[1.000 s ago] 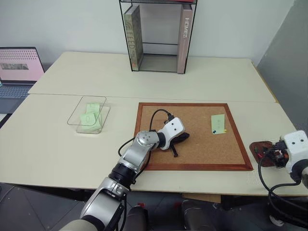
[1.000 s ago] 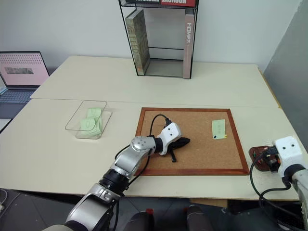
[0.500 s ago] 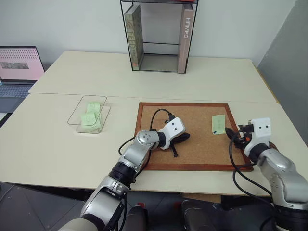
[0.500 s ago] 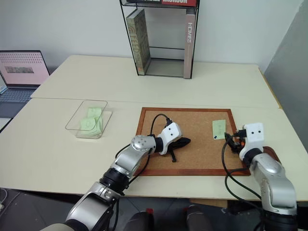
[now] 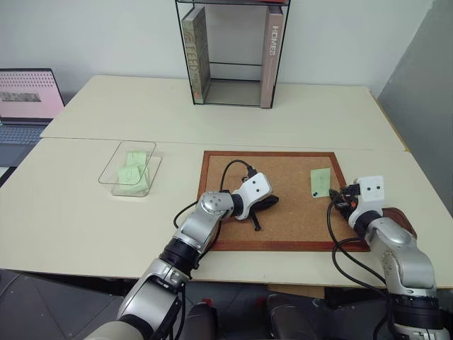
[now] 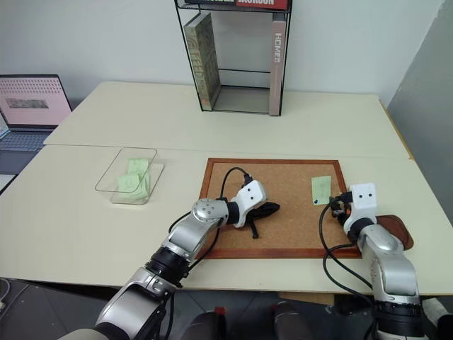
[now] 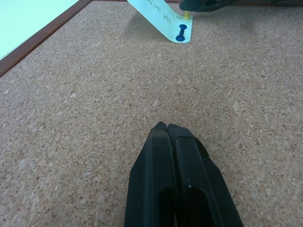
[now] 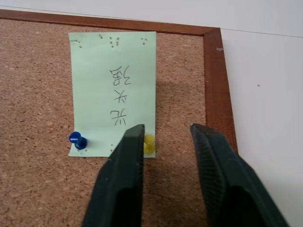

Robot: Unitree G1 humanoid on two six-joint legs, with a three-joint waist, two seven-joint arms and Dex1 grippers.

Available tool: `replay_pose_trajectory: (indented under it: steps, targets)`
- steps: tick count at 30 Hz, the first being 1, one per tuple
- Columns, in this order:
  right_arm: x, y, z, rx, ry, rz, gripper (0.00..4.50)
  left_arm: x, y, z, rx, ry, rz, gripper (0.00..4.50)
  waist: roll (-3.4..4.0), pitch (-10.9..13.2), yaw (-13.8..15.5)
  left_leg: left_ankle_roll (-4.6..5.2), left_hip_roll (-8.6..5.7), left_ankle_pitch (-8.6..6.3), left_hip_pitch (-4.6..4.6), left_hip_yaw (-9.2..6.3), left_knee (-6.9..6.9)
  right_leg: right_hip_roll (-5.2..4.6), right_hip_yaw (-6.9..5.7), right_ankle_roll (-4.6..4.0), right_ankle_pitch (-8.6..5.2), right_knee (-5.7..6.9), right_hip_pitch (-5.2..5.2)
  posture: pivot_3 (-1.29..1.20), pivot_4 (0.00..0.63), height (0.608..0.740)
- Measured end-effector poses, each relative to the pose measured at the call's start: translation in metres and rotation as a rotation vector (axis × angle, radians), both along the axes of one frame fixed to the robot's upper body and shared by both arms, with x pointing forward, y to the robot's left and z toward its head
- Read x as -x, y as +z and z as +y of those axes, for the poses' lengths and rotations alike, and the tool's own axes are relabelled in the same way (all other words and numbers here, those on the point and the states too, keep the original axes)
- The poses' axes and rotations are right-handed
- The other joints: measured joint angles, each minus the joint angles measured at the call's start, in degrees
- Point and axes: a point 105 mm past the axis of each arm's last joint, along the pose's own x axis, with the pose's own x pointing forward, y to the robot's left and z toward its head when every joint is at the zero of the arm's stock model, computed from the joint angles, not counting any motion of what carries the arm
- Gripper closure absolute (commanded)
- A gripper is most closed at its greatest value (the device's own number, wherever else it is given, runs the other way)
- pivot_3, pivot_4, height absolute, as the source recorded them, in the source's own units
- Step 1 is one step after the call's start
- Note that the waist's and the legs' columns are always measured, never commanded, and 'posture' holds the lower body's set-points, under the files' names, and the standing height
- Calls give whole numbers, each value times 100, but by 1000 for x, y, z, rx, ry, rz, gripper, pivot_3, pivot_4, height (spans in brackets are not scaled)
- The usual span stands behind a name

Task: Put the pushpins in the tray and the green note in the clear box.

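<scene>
The pale green paper note (image 8: 112,92) is pinned flat on the cork board (image 5: 283,212) by a blue pushpin (image 8: 77,140) and a yellow pushpin (image 8: 149,143). The right end effector (image 8: 163,142) is parted, with the yellow pin just beside its inner finger; the note's long axis runs straight ahead. The left end effector (image 7: 166,130) is clenched empty, well apart.

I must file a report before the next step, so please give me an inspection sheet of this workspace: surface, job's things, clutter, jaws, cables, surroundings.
Surface: pale table; cork board lies flat on it.
Job's things: green note pinned to the board by blue pushpin and yellow pushpin; clear box left of the board holds other green slips; tray partly hidden behind the right arm.
Clutter: nothing seen.
Jaws: left gripper shut, resting on the cork; right gripper with jaws apart, at the yellow pushpin.
Cables: black cables loop at both wrists.
Surroundings: book stand with books; laptop at far left.
</scene>
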Motion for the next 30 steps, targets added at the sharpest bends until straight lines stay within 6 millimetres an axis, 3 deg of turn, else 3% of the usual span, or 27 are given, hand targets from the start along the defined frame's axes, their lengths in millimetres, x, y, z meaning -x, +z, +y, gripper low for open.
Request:
replay_pose_trajectory:
  steps: [4, 17, 24, 30]
  targets:
    - [0, -1, 5, -7, 15, 0, 4467, 0, 0, 0, -1, 1, -1, 4500, 0, 0, -5, 0, 0, 0, 0, 0, 0, 0, 0, 0, 0, 0, 0, 0, 150, 740]
    - [2, 5, 9, -28, 3, -1, 4467, 0, 1, 1, -3, -7, -2, 4500, 2, 1, -11, 0, 0, 0, -8, 0, -2, 0, 0, 0, 0, 0, -9, 0, 150, 740]
    - [8, 54, 22, -27, 46, -140, 4467, 0, 0, 1, -6, -6, -3, 4500, 2, 1, -25, 0, 0, 0, -10, -3, -1, 0, -1, -1, -1, -1, -9, 0, 150, 740]
    - [27, 65, -5, 71, 1, -117, 4467, 2, 2, -1, -6, -14, -9, 4500, 2, 1, 10, 0, -2, 0, -19, -7, -5, -2, -4, 2, -3, -4, -12, 0, 150, 740]
